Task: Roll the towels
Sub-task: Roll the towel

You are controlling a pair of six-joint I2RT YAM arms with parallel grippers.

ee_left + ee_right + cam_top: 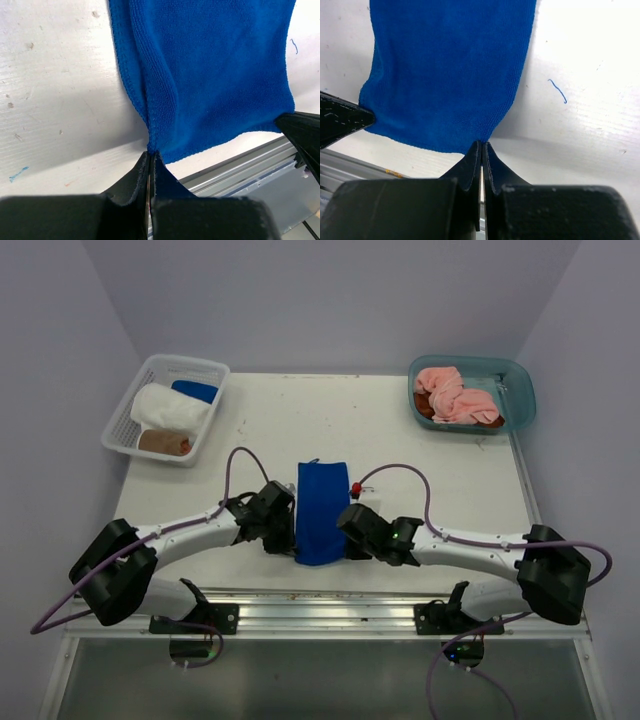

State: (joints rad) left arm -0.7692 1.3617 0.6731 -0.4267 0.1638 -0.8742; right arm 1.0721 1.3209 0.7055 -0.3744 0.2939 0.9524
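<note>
Blue towel (321, 510) lies on table (430, 490) as a long strip running away from the arms, at centre, its near end close to the table's near edge. L gripper (151, 156) is clenched on the strip's near-left corner; the wrist view shows the cloth puckered into a ridge rising from the pinch. R gripper (482, 146) is clamped tight on the near-right corner, cloth lying flatter there. Each wrist cam catches the other arm's black fingertip at the opposite corner. Both arms reach in low from either side w/ the strip between them. Far-left corner: white mesh basket (122, 425) w/ a white roll (170, 405), a blue cloth (195, 390) behind it & a brown roll (163, 442) nearest the arms. Far-right corner: teal tub (522, 390) holding a crumpled pink towel (455, 395), unrolled, over a brown cloth (425, 412) that's mostly hidden.
</note>
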